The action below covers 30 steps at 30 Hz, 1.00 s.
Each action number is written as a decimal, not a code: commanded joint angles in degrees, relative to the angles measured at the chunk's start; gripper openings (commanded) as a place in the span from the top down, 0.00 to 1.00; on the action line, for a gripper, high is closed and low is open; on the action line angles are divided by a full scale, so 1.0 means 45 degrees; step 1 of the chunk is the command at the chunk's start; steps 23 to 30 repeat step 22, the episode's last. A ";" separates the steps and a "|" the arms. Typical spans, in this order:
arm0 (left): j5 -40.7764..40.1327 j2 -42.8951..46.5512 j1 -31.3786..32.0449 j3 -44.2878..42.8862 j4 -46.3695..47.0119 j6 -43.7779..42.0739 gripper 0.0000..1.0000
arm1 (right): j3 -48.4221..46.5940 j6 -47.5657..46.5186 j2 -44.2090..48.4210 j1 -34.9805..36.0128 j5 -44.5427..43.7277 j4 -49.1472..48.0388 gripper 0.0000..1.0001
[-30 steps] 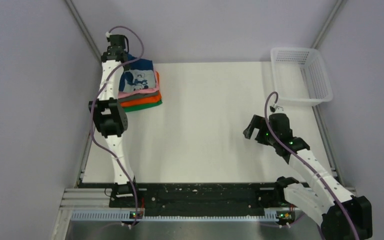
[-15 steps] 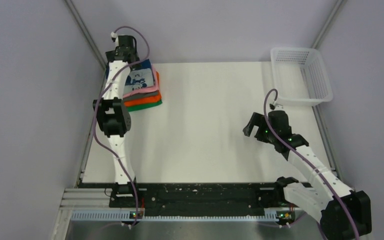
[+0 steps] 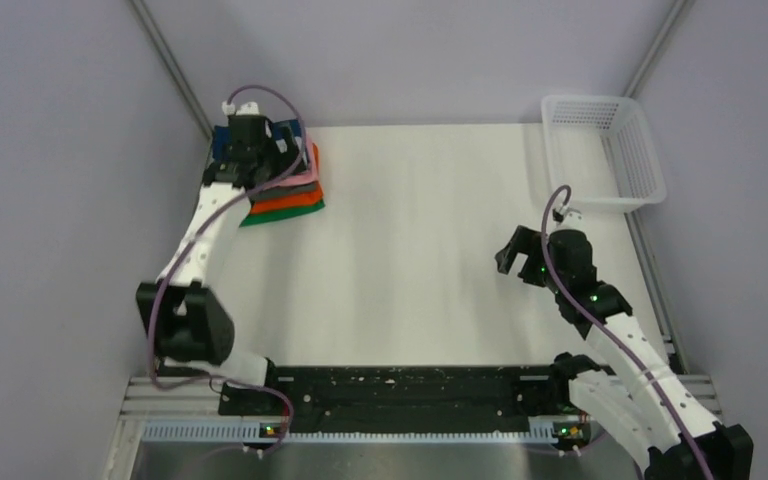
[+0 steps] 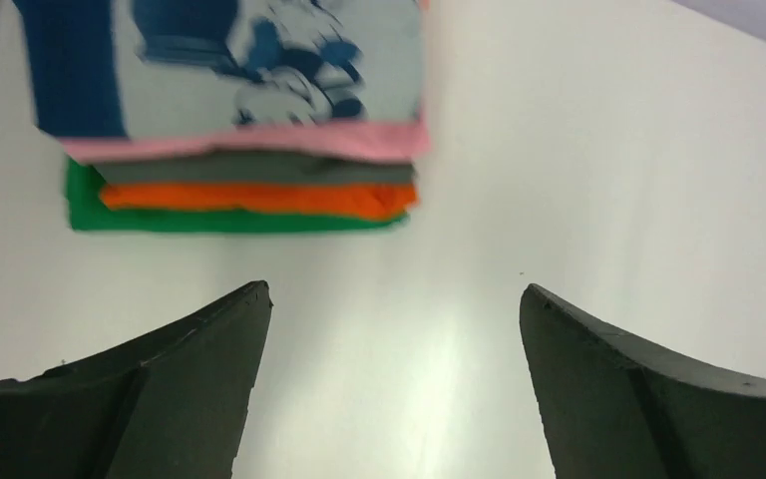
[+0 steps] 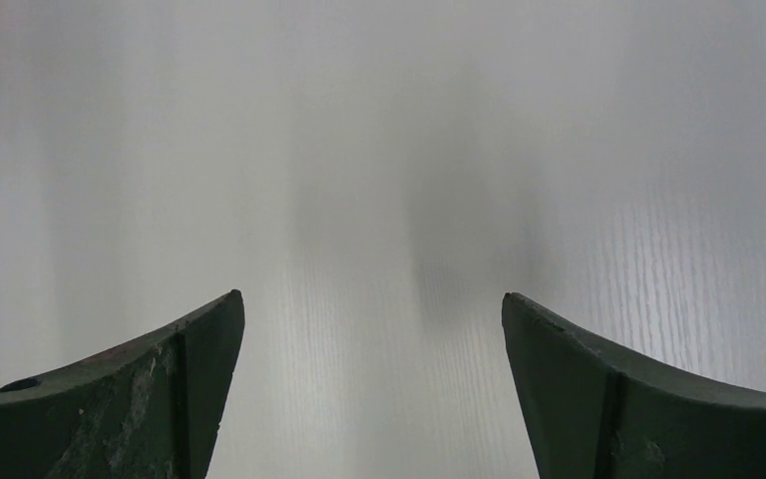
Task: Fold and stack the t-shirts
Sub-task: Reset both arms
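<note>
The left gripper (image 4: 391,299) stands wide open and empty. The stacked t-shirts (image 4: 249,165) lie just ahead of its fingertips, slightly left, navy on top. It has risen clear and is swinging off, with no finger dragging the pile. The right gripper (image 5: 371,299), likewise open and empty, hangs over the table (image 5: 409,150), with the stack far to its left.

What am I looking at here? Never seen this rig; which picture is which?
Two robot arms are bolted at the near edge of a white table. The overhead picture shows both: left arm, right arm. The other two come from a camera on each wrist; the dark wedges at the bottom are that arm's own jaws. On the table: a stack of folded t-shirts, navy one on top, then pink, grey, orange, green, and a white basket at the far right. Both pairs of jaws stand open, holding nothing.
</note>
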<state>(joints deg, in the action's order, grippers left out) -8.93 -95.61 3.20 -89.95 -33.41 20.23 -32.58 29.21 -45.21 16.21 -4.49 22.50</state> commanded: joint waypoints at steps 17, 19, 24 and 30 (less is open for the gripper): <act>0.2288 1.3399 0.2179 1.3110 -0.0601 0.5803 0.01 | 0.1806 0.1027 0.2523 -0.0103 -0.2198 0.0733 0.01; 0.1704 1.3666 0.2179 1.2946 -0.0932 0.5794 0.01 | 0.1789 0.0859 0.2480 -0.0087 -0.2271 0.0664 0.01; 0.0700 1.3740 0.2179 1.2424 -0.1556 0.5952 0.01 | 0.1671 0.0755 0.2328 -0.0102 -0.2232 0.0617 0.01; 0.0700 1.3740 0.2179 1.2424 -0.1556 0.5952 0.01 | 0.1671 0.0755 0.2328 -0.0102 -0.2232 0.0617 0.01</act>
